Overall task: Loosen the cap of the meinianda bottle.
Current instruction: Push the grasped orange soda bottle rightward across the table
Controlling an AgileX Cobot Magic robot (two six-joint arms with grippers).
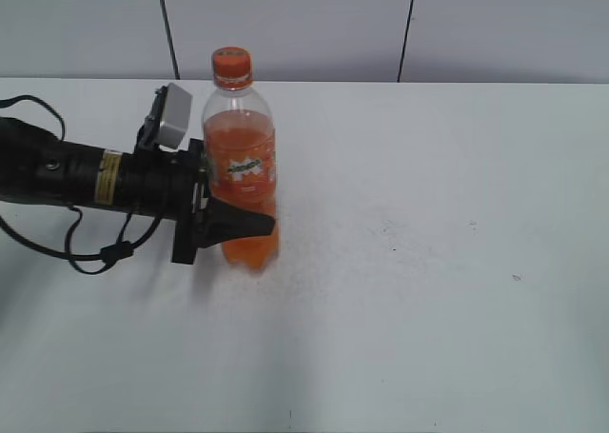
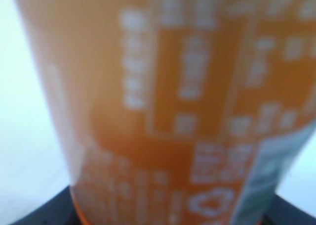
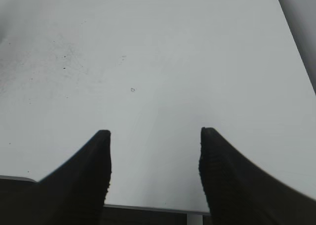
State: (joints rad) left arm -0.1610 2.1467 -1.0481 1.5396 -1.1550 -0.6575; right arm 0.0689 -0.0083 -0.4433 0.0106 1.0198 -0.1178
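Observation:
The meinianda bottle [image 1: 244, 167] stands upright on the white table [image 1: 428, 262], orange drink inside, orange label with a white-and-green logo. Its orange cap [image 1: 231, 65] sits on the neck at the top. My left gripper [image 1: 249, 226] reaches in from the left and is shut around the bottle's lower body. In the left wrist view the blurred orange label [image 2: 173, 101] fills the frame. My right gripper [image 3: 154, 136] is open and empty above bare table; it is out of the exterior view.
A grey wall with dark seams [image 1: 409, 29] runs behind the table. The left arm and its cable [image 1: 86, 181] lie across the table's left side. The table's edge [image 3: 148, 207] shows under the right gripper.

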